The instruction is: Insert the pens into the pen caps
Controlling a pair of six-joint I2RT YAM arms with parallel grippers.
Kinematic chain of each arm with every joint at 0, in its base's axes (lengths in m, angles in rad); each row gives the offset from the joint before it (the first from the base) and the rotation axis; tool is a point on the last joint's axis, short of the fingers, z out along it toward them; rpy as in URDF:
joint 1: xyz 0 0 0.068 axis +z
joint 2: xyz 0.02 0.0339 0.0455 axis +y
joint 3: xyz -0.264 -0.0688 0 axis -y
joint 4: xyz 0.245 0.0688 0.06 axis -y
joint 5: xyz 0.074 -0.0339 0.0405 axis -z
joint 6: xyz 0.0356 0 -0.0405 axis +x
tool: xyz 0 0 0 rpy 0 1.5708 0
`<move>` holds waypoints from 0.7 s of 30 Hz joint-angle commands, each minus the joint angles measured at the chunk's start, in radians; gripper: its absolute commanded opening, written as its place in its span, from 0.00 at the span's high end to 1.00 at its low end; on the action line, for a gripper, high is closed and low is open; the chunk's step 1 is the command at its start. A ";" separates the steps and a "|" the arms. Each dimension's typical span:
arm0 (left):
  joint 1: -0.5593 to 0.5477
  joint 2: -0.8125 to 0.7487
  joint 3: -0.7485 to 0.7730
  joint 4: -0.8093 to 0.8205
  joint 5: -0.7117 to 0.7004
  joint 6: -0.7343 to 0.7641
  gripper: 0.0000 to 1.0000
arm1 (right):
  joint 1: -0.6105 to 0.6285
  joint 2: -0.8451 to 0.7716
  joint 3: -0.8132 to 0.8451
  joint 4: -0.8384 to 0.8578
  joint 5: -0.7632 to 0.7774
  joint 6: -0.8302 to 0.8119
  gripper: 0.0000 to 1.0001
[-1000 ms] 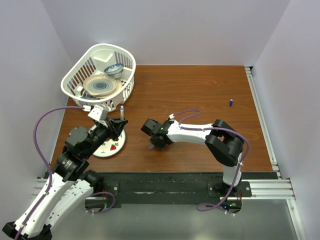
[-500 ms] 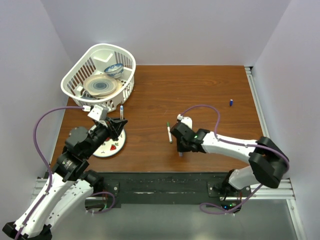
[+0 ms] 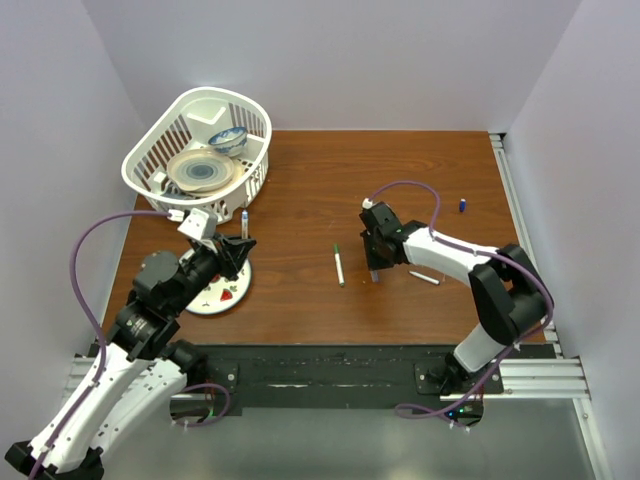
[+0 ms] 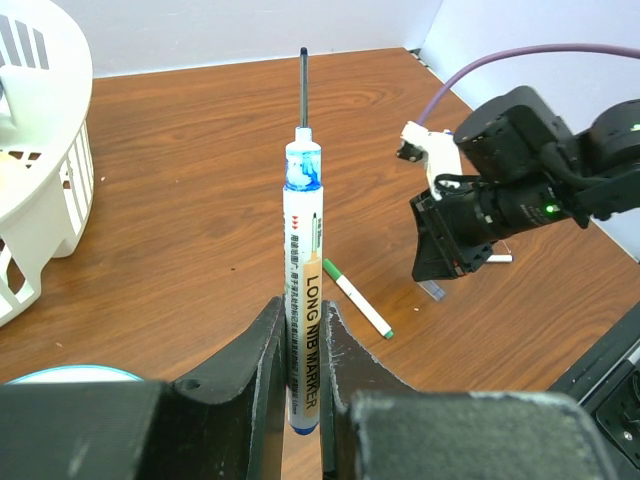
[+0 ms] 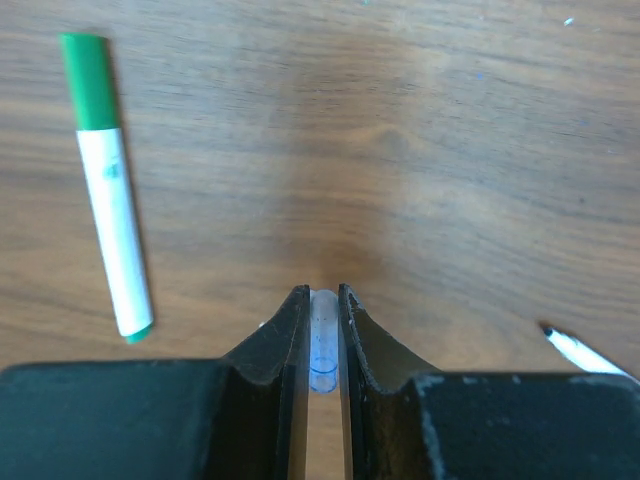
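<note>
Brown tabletop separates the left hand, gripping an upright pen, from the right hand, pinching a pale cap.

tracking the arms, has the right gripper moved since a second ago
Yes. The right gripper has shifted right and farther up the table, closer to the small blue cap.

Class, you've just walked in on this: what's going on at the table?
The left gripper is shut on a blue pen, nib pointing up. The right gripper pinches a small translucent cap low over the table. A green-capped pen lies between the arms, an uncapped pen beside the right arm, and a blue cap far right. The held pen and cap are well apart.
</note>
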 commanded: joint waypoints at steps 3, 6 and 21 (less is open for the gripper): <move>0.004 0.020 -0.003 0.038 0.014 0.020 1.00 | -0.014 0.036 0.026 0.035 -0.032 -0.044 0.85; 0.003 0.017 -0.003 0.040 0.016 0.022 1.00 | -0.014 0.037 0.006 0.047 -0.038 -0.052 0.81; 0.003 0.020 -0.005 0.041 0.020 0.019 1.00 | -0.014 0.054 -0.045 0.001 -0.084 -0.116 0.66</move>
